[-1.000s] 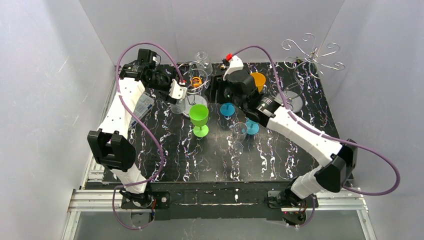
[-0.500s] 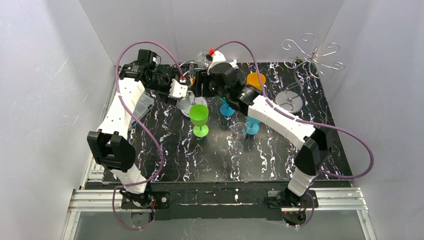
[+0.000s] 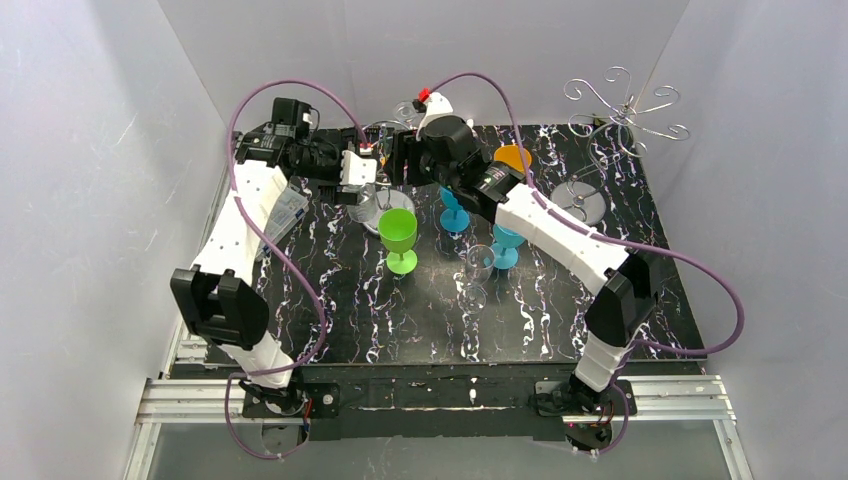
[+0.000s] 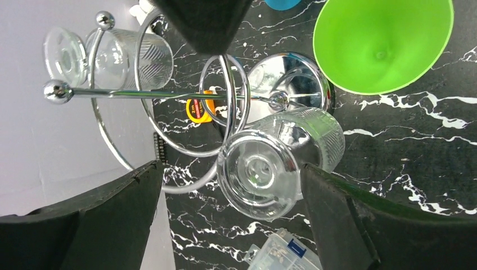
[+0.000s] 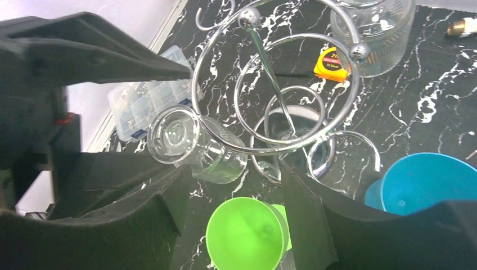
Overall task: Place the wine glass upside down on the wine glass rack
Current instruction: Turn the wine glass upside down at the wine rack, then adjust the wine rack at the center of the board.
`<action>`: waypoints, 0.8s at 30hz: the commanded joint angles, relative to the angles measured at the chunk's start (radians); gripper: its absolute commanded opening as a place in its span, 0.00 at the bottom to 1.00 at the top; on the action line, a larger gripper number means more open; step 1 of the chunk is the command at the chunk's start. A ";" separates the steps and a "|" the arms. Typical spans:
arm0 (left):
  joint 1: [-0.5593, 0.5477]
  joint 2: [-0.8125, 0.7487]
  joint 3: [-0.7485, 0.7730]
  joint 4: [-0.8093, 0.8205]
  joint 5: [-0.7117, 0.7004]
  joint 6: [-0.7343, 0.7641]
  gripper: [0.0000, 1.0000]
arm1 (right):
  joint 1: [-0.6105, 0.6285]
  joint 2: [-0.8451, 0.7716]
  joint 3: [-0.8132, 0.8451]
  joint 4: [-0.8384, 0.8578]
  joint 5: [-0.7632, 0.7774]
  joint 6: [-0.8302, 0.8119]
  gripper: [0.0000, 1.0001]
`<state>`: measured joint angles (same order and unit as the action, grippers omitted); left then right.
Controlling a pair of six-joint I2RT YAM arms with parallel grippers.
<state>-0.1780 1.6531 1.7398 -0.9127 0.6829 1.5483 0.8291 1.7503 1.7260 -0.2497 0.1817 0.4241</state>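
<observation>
A clear wine glass [image 4: 270, 163] sits foot-up and tilted against the short loop-ring stand [image 4: 225, 95]. Its foot lies between the fingers of my left gripper [image 4: 232, 169], which is open and apart from it. My right gripper [image 5: 235, 169] hovers open just across the same stand, with the clear glass [image 5: 197, 143] off its left finger and nothing held. The wine glass rack [image 3: 620, 110] with scroll arms stands at the back right, with no glass on it. In the top view both grippers, left [image 3: 360, 175] and right [image 3: 405, 165], meet at the back centre.
A green glass [image 3: 398, 232], two teal glasses [image 3: 455, 215] [image 3: 505, 245], an orange one [image 3: 513, 157] and an upright clear one [image 3: 478, 265] stand mid-table. Another clear glass [image 4: 129, 56], a yellow tape measure [image 4: 197, 107] and a plastic box [image 4: 281, 256] are near the loop stand.
My right arm has moved a little left, closer to the loop-ring stand. My left gripper's jaws have widened around the clear glass's foot.
</observation>
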 commanded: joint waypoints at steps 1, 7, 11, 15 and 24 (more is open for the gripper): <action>0.002 -0.138 -0.048 0.054 -0.011 -0.146 0.95 | -0.031 -0.093 0.051 -0.046 0.015 -0.034 0.70; 0.009 -0.187 -0.015 0.092 -0.063 -0.416 0.98 | -0.117 -0.124 0.097 -0.102 -0.029 -0.037 0.71; 0.035 -0.183 0.065 0.075 -0.071 -0.622 0.98 | -0.128 -0.051 0.229 -0.141 -0.092 -0.056 0.68; 0.073 -0.172 0.118 0.119 -0.117 -0.832 0.98 | -0.128 0.068 0.401 -0.201 -0.152 -0.094 0.63; 0.089 -0.130 0.195 0.139 -0.419 -1.178 0.98 | -0.114 0.250 0.609 -0.262 -0.209 -0.199 0.63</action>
<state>-0.0906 1.5095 1.8900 -0.7752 0.4209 0.5782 0.7031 1.9530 2.2797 -0.4676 -0.0024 0.2929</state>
